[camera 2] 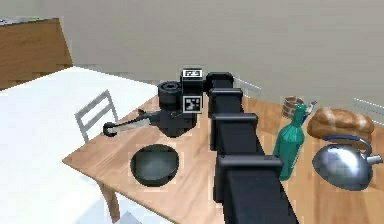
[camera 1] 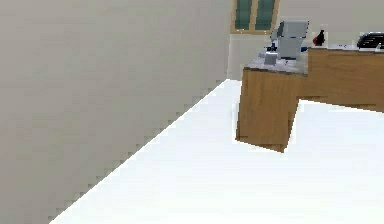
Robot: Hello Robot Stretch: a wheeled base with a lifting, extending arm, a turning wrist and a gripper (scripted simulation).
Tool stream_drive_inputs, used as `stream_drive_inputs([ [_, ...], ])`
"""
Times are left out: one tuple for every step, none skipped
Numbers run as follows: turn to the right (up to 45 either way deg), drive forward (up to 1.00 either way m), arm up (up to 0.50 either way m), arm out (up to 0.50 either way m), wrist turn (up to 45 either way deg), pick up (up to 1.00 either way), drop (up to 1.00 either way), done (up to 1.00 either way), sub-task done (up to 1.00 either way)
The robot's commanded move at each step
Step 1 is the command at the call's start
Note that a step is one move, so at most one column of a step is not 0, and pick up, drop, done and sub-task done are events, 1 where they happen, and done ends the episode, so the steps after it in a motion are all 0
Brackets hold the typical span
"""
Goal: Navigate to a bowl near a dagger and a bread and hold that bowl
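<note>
The dark bowl [camera 2: 155,163] sits on the wooden table [camera 2: 197,150] near the hand [camera 2: 114,127], whose grip I cannot tell, and it looks rigid, light and slick, so its rim seems the likeliest hold.

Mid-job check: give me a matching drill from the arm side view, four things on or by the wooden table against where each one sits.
Things:
1. dark round bowl
2. green glass bottle
3. brown bread loaf
4. white slatted chair

Places:
A. beyond the wooden table's left edge
B. just right of the dark arm bar
C. left of the arm bar, near the table's front edge
D. near the picture's right edge, behind a shiny metal kettle

Pairs: 1-C, 2-B, 3-D, 4-A
</note>
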Motion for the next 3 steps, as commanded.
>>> stream_drive_inputs([
  [0.0, 0.0, 0.0, 0.0, 9.0, 0.0, 0.0, 0.0, 0.0],
  [0.0, 0.0, -0.28, 0.0, 0.0, 0.0, 0.0, 0.0, 0.0],
  [0.0, 0.0, 0.0, 0.0, 0.0, 1.0, 0.0, 0.0, 0.0],
])
